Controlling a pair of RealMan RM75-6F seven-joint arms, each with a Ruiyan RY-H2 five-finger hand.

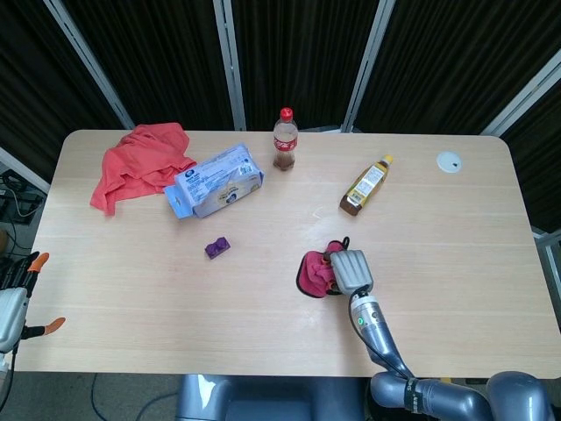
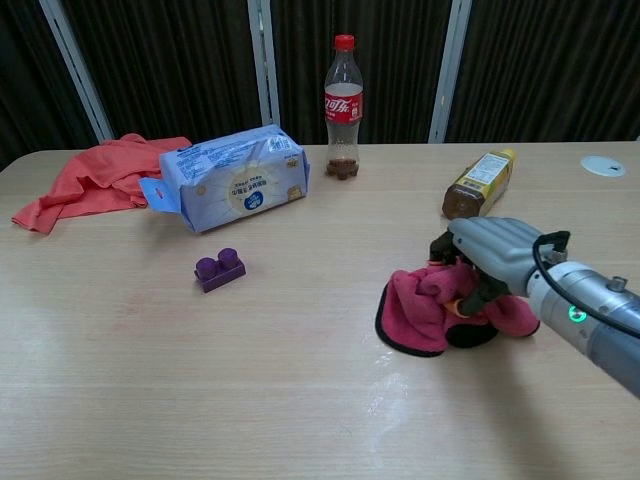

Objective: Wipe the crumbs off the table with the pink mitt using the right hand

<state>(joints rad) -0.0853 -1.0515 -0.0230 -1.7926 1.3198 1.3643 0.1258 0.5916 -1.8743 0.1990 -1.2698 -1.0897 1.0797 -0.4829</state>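
Your right hand (image 2: 487, 252) lies palm-down on the pink mitt (image 2: 430, 309), its fingers curled over the bunched cloth and pressing it onto the table (image 2: 300, 400). In the head view, the mitt (image 1: 314, 273) sits right of the table's centre, the right hand (image 1: 350, 270) covering its right side. Your left hand (image 1: 13, 307) hangs off the table's left edge, orange fingertips spread apart and holding nothing.

Left of the mitt and well apart from it lies a small purple toy brick (image 2: 220, 269). Beyond the brick rests a pale blue soft pack (image 2: 233, 188) with a round printed emblem on its face; the lettering is too small to read. At the far left lies a crumpled orange-red cloth (image 2: 92, 178).

Past the mitt, a yellow-labelled bottle of brown liquid (image 2: 479, 185) lies on its side, its label text illegible. Further back, a red-capped cola bottle (image 2: 342, 107) stands upright, nearly empty, white script on its red label. A small white disc (image 2: 603, 165) sits near the far right corner.
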